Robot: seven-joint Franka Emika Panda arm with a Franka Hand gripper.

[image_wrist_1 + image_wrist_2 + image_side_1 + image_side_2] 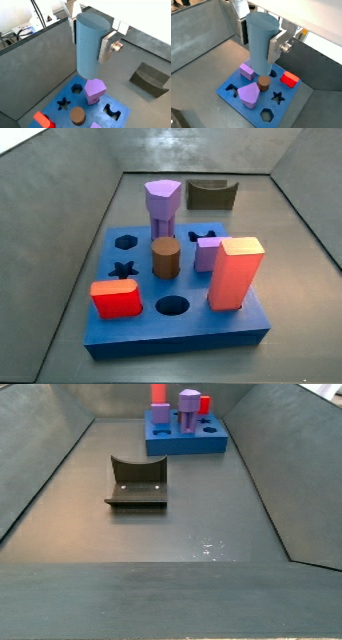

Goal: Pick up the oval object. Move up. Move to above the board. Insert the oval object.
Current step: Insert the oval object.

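Observation:
My gripper (90,42) is shut on the oval object (90,47), a tall smooth pale blue-grey peg held upright between the silver fingers (107,47); both wrist views show this (261,45). The peg hangs above the board (60,95), a thick bright blue block with shaped holes (294,97). Its lower end hides part of the board near the brown cylinder (264,80). In both side views the board shows (134,333) (201,446), but gripper and peg are out of view. An empty rounded hole (173,306) lies near the board's front edge.
On the board stand a purple five-sided column (162,203), the brown cylinder (166,256), a purple square block (207,253), a tall salmon block (238,273) and a short red piece (116,298). A dark olive block (136,482) sits on the grey bin floor. Grey walls surround everything.

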